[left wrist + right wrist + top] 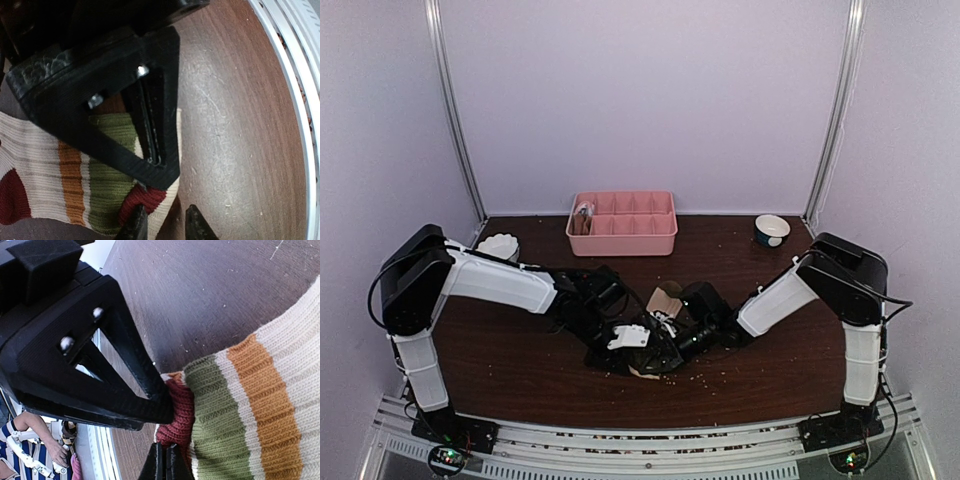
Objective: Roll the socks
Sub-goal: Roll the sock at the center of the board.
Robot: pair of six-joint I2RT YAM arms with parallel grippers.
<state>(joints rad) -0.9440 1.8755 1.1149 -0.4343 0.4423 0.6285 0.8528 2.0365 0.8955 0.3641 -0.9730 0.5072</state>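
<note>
Two white-and-black robot arms: left arm (pixel 500 280) at 7 o'clock, right arm (pixel 775 300) at 5 o'clock. Two black grippers, one per arm: left gripper (pixel 165 226), right gripper (pixel 164 464). One dark brown wooden bench (pixel 800 340). One pink plastic compartment tray (pixel 623 232) at 12 o'clock. Two small round containers: one white ribbed container (pixel 499 245) at 10 o'clock, one dark-walled, white-lined bowl (pixel 772 230) at 2 o'clock. One cream ribbed sock banded orange, green and dark red (pixel 75 170) at centre. More dark fabric (pixel 603 352) heaped there, pieces not countable.

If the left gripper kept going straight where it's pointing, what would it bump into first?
Probably the striped sock: the left gripper, slightly open, hangs at its red-and-cream edge, with the table just beneath. Depth is hard to judge.
</note>
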